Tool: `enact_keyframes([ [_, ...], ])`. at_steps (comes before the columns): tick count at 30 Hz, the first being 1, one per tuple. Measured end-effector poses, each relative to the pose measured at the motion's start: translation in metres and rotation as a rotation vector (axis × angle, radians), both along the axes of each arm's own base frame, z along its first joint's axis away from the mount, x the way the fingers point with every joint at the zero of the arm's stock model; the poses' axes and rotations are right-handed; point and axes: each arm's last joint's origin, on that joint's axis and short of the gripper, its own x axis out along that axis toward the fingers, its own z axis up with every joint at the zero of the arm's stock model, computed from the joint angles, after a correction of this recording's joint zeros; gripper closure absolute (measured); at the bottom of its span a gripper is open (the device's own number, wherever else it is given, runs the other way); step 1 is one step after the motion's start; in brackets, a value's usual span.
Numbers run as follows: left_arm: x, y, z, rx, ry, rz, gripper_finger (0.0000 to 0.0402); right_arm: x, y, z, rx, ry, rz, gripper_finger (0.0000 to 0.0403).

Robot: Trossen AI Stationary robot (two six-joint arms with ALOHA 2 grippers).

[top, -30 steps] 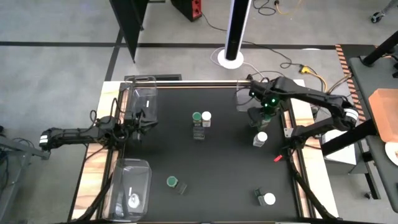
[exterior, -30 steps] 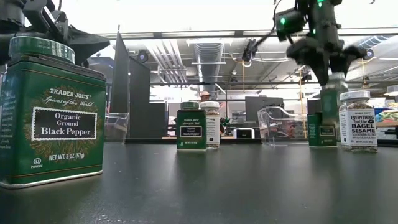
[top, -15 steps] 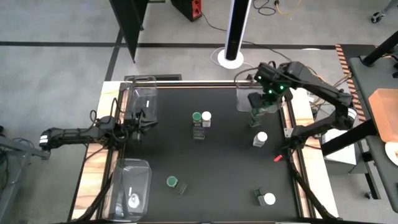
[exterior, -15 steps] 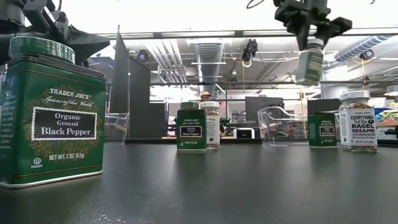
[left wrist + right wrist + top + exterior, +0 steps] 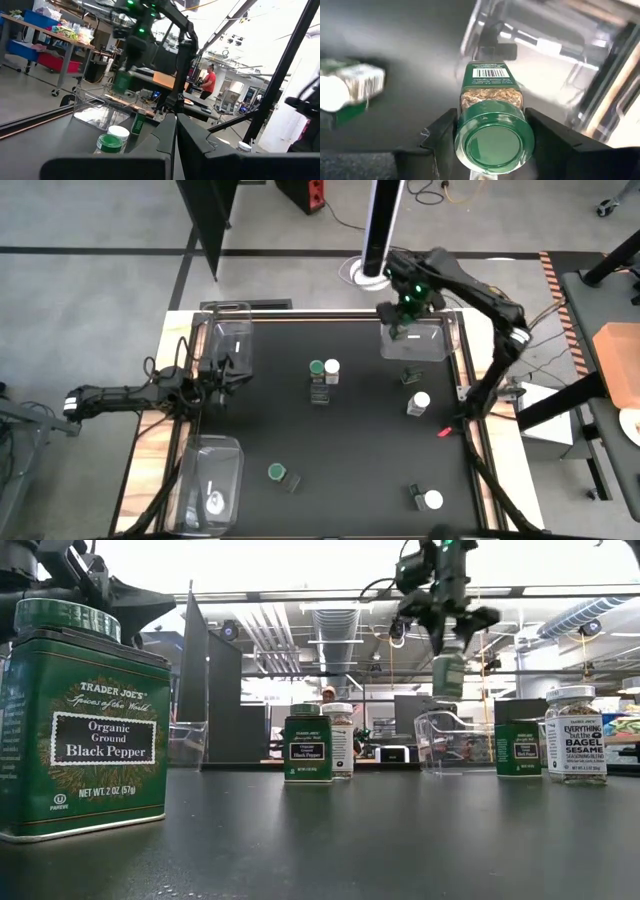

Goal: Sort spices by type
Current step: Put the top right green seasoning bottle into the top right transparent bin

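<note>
1. The right tool [image 5: 492, 131] pinches a green-lidded jar [image 5: 492, 125] at the lid end, one dark finger on each side; in the low view the jar [image 5: 448, 675] hangs in the air, lid up, above the clear tray [image 5: 450, 745].
2. From above, that tool [image 5: 407, 308] sits over the far right tray [image 5: 440, 352], and the arm hides most of the jar there.
3. The held jar's contents look like dried flakes behind the glass, though the label is too blurred to read.
4. The left tool [image 5: 225, 375] rests at the counter's left edge beside the far left tray [image 5: 238, 332], fingers pressed together.
5. The near left tray [image 5: 228, 448] holds what looks like one white-lidded jar [image 5: 215, 501]; the plastic glare makes it hard to tell.
6. The far trays show nothing inside that I can make out.
7. On the black counter [image 5: 350, 450], a green-lidded and a white-lidded jar stand touching as the centre pair [image 5: 323, 370].
8. A green jar [image 5: 278, 473] lies near the front left; a white jar [image 5: 418, 402] is by the right edge, with a small dark jar [image 5: 409, 376] just beyond it.
9. Another white jar [image 5: 431, 500] lies at the front right.
10. In the low view a pepper tin [image 5: 80, 725] fills the left side, cut off at the frame's edge.
</note>
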Motion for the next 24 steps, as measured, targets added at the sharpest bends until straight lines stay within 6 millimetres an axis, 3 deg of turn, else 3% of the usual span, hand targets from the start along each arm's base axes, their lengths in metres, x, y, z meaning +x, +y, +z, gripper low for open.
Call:
enact_keyframes([
  [5,0.000,0.000,0.000,0.000,-0.003,0.000,0.0402,-0.008,-0.044,-0.002,-0.017,-0.012,-0.066,0.0205],
  [10,0.000,0.000,0.000,0.000,-0.001,-0.001,0.0402,-0.024,-0.069,-0.018,0.018,0.023,-0.116,0.0205],
  [16,0.000,0.000,0.000,0.011,0.003,0.002,0.0402,-0.035,-0.079,-0.030,0.050,0.055,-0.117,0.0205],
  [24,0.000,0.000,0.000,0.024,0.005,0.004,0.0402,-0.042,-0.073,-0.057,0.102,0.149,-0.111,0.0205],
])
